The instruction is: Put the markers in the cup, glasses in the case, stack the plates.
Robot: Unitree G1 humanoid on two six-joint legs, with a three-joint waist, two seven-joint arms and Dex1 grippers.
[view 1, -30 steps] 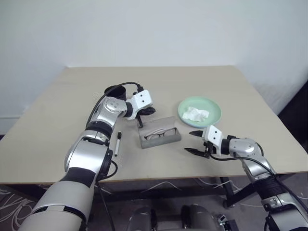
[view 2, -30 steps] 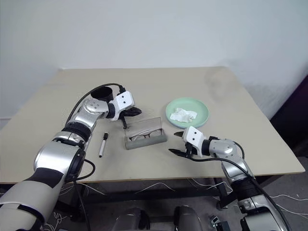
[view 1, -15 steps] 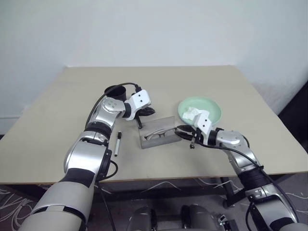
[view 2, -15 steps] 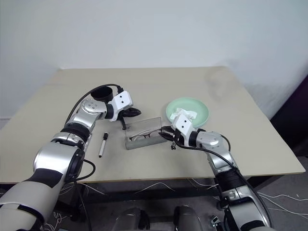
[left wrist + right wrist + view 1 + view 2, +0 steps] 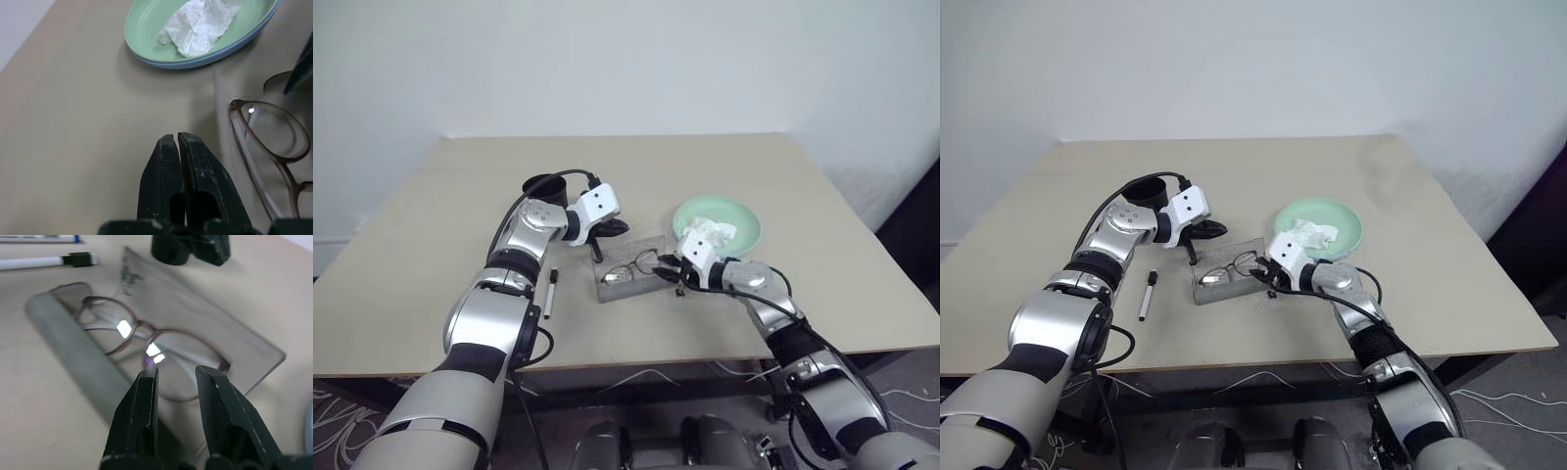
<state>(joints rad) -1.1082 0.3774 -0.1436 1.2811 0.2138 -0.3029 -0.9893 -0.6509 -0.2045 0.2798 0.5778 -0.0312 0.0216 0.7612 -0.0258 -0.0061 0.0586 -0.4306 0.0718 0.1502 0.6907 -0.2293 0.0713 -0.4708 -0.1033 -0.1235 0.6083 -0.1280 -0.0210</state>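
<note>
Two robot arms reach over a beige table [image 5: 431,245] set against a white wall [image 5: 626,59]. At the table's right side sits a mint green plate [image 5: 744,217], stacked on a light blue plate [image 5: 244,46] whose rim shows beneath it in the left wrist view, with a crumpled white tissue [image 5: 710,228] lying on top. Behind the left arm stands the black cup [image 5: 540,184], partly hidden by the wrist. At the table's centre lies the grey case [image 5: 619,289] with its smoky lid [image 5: 195,318] raised; the glasses [image 5: 631,266] are tilted up out of it, one end lifted toward the right gripper [image 5: 672,274], whose fingers are drawn close together at the frame's right end, a narrow gap between them; whether they pinch the wire cannot be told. The left gripper [image 5: 598,253], its jaws pressed together with nothing between them, points down just behind the case's left end. One short marker with a black cap [image 5: 550,292] lies left of the case, and beside it in the right wrist view a longer marker with a blue end [image 5: 39,239].
</note>
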